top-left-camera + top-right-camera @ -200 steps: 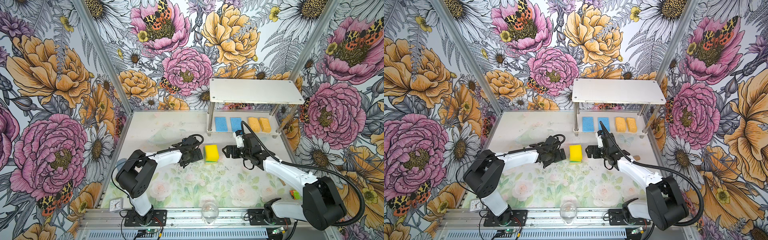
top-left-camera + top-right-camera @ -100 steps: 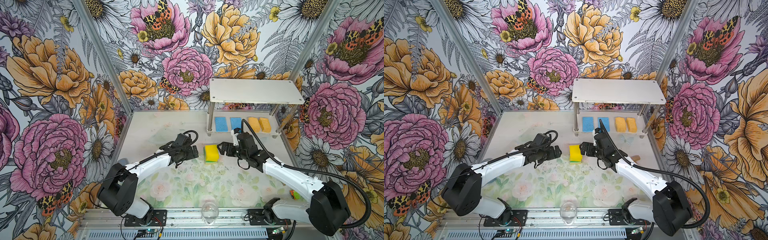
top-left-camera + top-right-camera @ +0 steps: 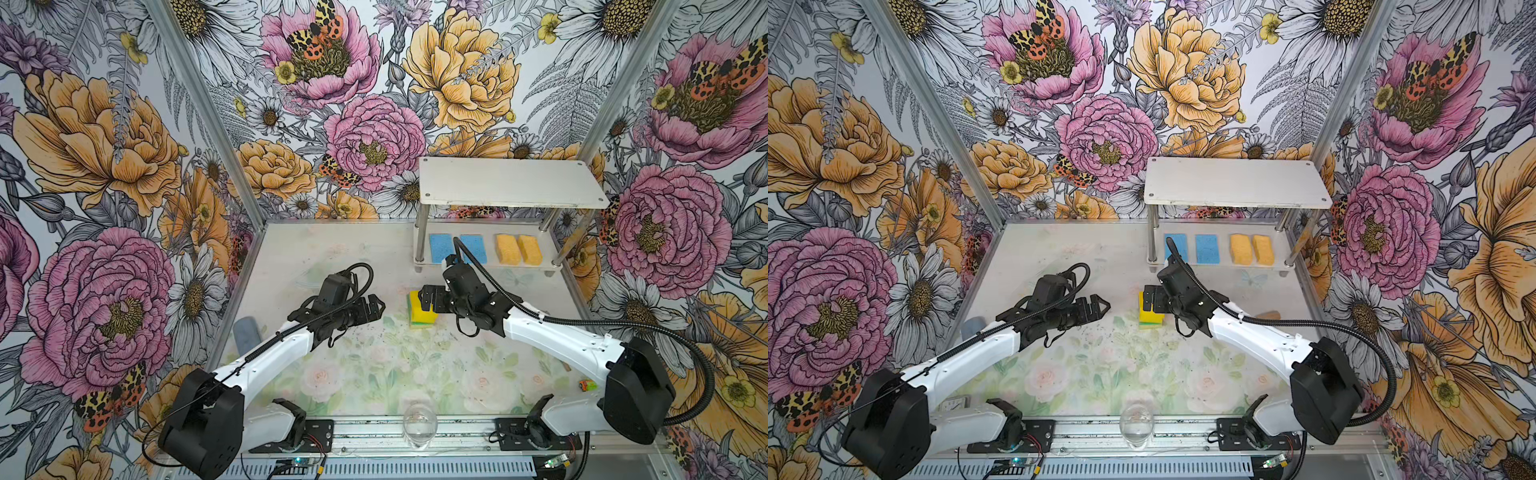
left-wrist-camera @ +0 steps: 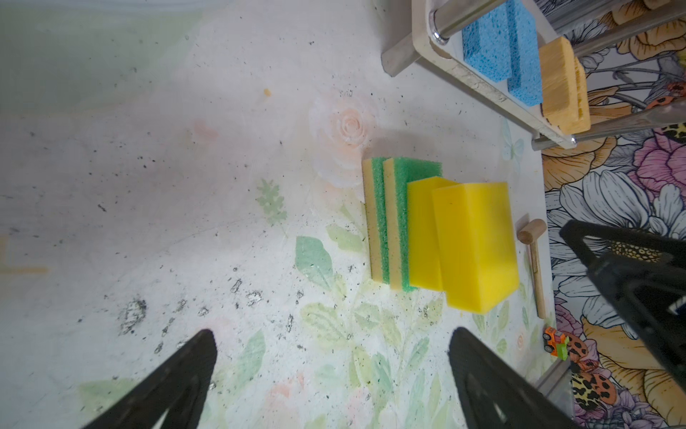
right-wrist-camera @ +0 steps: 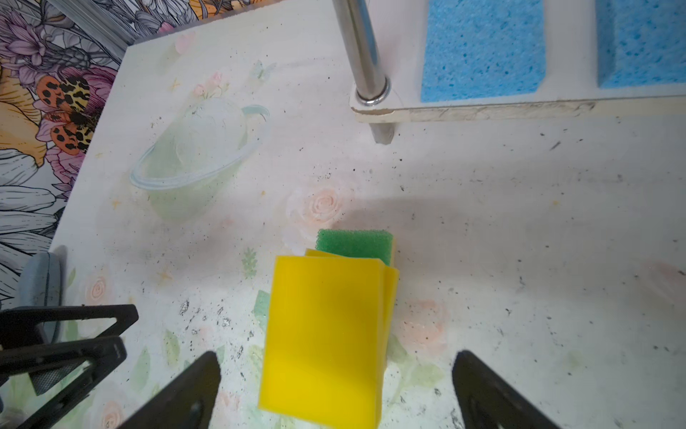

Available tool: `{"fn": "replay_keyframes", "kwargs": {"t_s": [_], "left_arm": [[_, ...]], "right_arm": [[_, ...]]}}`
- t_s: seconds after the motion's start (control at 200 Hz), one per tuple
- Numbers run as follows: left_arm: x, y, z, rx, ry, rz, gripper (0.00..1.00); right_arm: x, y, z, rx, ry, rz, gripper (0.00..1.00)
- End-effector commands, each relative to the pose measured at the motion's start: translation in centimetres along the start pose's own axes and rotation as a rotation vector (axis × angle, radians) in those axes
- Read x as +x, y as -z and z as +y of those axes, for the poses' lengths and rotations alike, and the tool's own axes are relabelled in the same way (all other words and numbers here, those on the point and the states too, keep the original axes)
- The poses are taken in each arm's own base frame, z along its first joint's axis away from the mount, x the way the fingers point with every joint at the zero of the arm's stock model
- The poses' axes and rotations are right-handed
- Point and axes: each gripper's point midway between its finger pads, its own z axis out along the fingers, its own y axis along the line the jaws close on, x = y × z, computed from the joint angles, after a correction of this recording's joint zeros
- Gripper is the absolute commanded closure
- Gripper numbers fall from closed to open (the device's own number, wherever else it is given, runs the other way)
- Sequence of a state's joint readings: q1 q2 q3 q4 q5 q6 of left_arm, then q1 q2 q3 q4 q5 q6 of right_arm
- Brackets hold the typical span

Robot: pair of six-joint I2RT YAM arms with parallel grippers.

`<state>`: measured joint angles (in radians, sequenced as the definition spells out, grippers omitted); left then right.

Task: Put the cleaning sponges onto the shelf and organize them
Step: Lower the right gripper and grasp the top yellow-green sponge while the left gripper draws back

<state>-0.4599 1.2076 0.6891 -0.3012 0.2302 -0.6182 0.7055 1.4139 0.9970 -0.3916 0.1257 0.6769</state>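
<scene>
Two green-topped sponges and two thick yellow sponges form one leaning stack on the table in front of the shelf. My right gripper is open over the stack. Its fingers stand wide on either side of the top yellow sponge with gaps on both sides. My left gripper is open and empty, a short way left of the stack. On the shelf's lower board lie two blue sponges and two orange-yellow sponges.
A grey-blue cylinder stands by the left wall. A clear glass sits at the front edge. A small wooden mallet and a little toy lie on the right. The shelf's metal posts stand close behind the stack.
The right gripper has moved left over the sponge stack and opened a little wider. The left arm has drawn back to the left, away from the stack.
</scene>
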Motion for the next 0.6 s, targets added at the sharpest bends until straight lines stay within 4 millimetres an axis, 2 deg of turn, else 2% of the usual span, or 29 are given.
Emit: {"fn": "replay_keyframes", "kwargs": {"t_s": [0.0,0.21,0.595], "left_arm": [[-1.0,0.8,-1.8,0.098,-0.031,-0.047,0.01],[-1.1,0.9,-2.0,0.119,-0.038,-0.055,0.01],[-1.2,0.3,-1.7,0.115,-0.023,-0.044,0.01]], "right_arm": [[-0.7,-0.2,-0.1,0.066,0.017,-0.023,0.0],[0.1,-1.3,0.7,0.089,0.055,0.004,0.0],[0.8,-2.0,1.0,0.113,0.115,0.03,0.0]]}}
